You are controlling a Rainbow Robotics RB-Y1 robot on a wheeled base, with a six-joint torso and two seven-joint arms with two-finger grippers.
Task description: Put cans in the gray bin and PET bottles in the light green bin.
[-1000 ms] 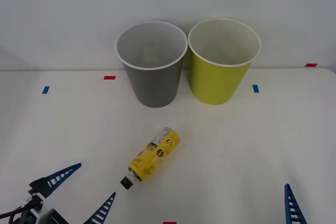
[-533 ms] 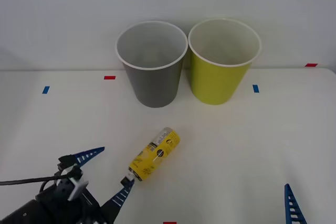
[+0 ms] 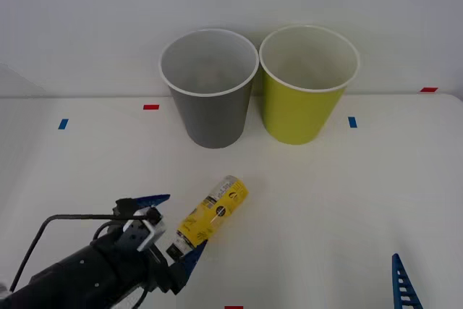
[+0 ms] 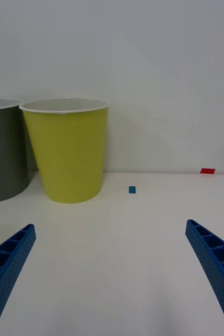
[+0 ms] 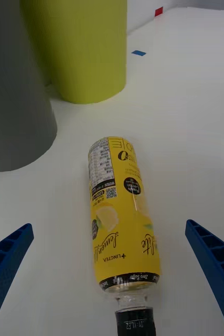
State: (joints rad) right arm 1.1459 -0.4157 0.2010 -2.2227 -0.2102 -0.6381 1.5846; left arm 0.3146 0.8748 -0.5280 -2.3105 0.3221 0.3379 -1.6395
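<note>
A small PET bottle (image 3: pixel 213 212) with a yellow label and black cap lies on its side on the white table, cap pointing toward me; the left wrist view shows the PET bottle (image 5: pixel 120 208) lengthwise between my open fingers. My left gripper (image 3: pixel 172 228) is open, just at the bottle's cap end, one finger on each side. The gray bin (image 3: pixel 210 89) and the light green bin (image 3: pixel 307 85) stand side by side at the back. My right gripper (image 4: pixel 112 273) is open high at the right front, with its one visible finger (image 3: pixel 404 286) at the table's front edge, facing the light green bin (image 4: pixel 67 148).
Small red and blue tape marks (image 3: pixel 150 107) dot the white table (image 3: pixel 347 193). A pale wall rises right behind the bins. A black cable (image 3: pixel 65 217) loops off my left arm.
My left arm has moved forward and to the right, bringing its open fingers from the front left up to the bottle's cap end. The bottle, bins and right gripper have not moved.
</note>
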